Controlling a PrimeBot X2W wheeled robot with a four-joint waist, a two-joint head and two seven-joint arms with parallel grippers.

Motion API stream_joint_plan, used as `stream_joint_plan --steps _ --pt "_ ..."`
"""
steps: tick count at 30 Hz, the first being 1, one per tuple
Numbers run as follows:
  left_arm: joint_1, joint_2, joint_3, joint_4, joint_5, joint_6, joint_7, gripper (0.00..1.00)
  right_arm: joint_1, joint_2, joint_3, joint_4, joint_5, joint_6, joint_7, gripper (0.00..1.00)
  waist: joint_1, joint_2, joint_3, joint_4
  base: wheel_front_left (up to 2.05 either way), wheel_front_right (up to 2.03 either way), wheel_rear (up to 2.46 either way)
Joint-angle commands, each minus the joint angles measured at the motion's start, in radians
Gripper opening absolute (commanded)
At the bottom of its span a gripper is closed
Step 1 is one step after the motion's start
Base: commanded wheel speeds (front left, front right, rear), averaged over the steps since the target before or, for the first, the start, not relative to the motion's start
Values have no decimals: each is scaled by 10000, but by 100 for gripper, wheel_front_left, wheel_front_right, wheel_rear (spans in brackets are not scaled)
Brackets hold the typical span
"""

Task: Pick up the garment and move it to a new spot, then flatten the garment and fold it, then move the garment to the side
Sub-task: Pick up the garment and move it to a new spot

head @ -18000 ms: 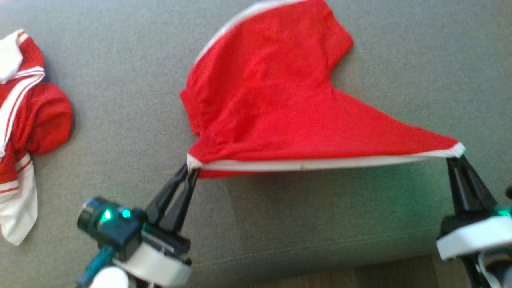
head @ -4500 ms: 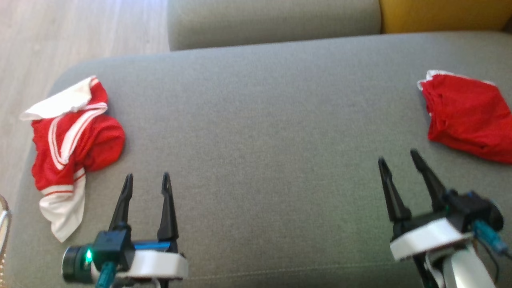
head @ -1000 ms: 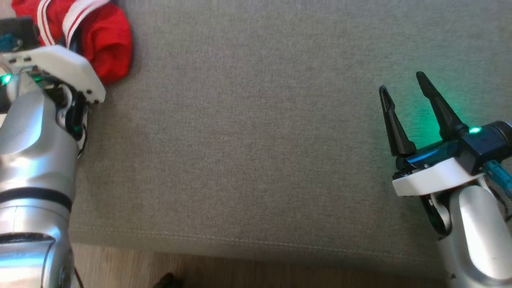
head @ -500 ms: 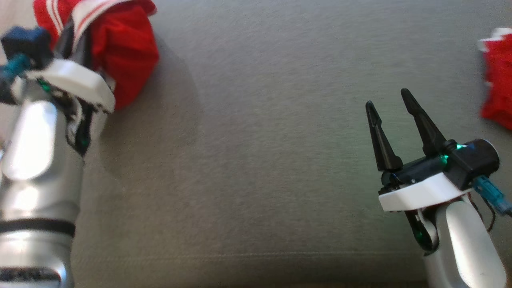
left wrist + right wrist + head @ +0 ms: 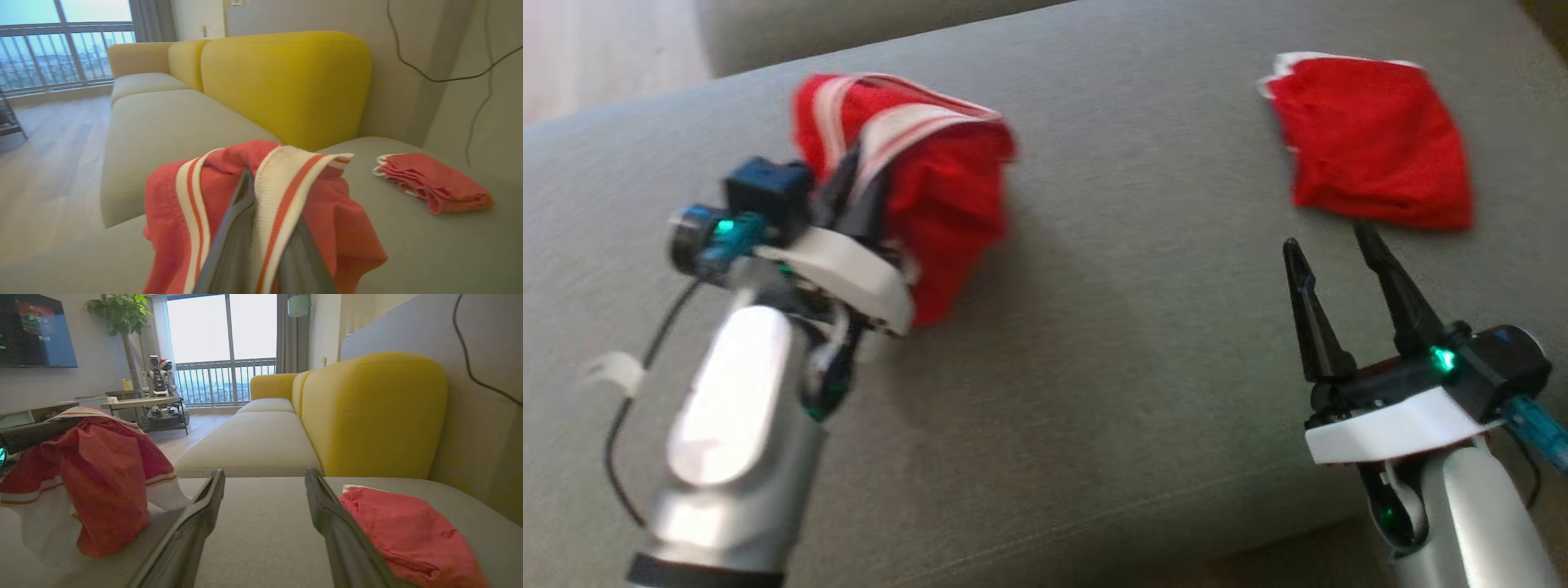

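A red garment with white stripes (image 5: 931,180) hangs bunched above the grey sofa seat (image 5: 1111,327), and my left gripper (image 5: 854,184) is shut on its white striped band. In the left wrist view that garment (image 5: 335,228) drapes over both fingers (image 5: 237,228). In the right wrist view the red striped garment (image 5: 102,486) hangs at the left. My right gripper (image 5: 1327,245) stands open at the lower right, just short of a folded plain red garment (image 5: 1372,147). That folded piece (image 5: 408,535) lies just beyond the open right gripper (image 5: 265,477).
A yellow backrest cushion (image 5: 367,412) and a grey wall panel (image 5: 482,396) stand behind the seat. The sofa's front edge (image 5: 1176,506) runs along the bottom, with wooden floor (image 5: 45,155) to the left. A low table with a small robot figure (image 5: 159,396) stands farther off.
My left gripper has lifted the striped garment and carried it right, toward the middle of the seat. The head camera has tilted up, showing the folded red piece again. The right gripper stays open.
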Motion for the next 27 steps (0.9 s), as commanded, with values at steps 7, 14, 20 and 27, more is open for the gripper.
stream_joint_plan --steps 7,14,20,27 --pt "-110 -549 -496 -1106 -179 314 565 0 -307 73 298 -601 333 -4 -65 100 2 0 551 -1081 0 0 0" --pt "-228 -802 -1813 20 -15 326 906 0 -594 73 607 -440 655 -4 -65 100 2 0 1308 -1300 0 0 0" --pt "-423 -862 -2566 510 -269 349 178 100 -709 73 690 -277 670 -4 -65 100 2 0 1248 -1057 0 0 0" --pt "164 -846 -2620 -154 -433 1131 -1083 100 -377 73 829 33 607 -4 -65 100 2 0 324 -301 0 0 0"
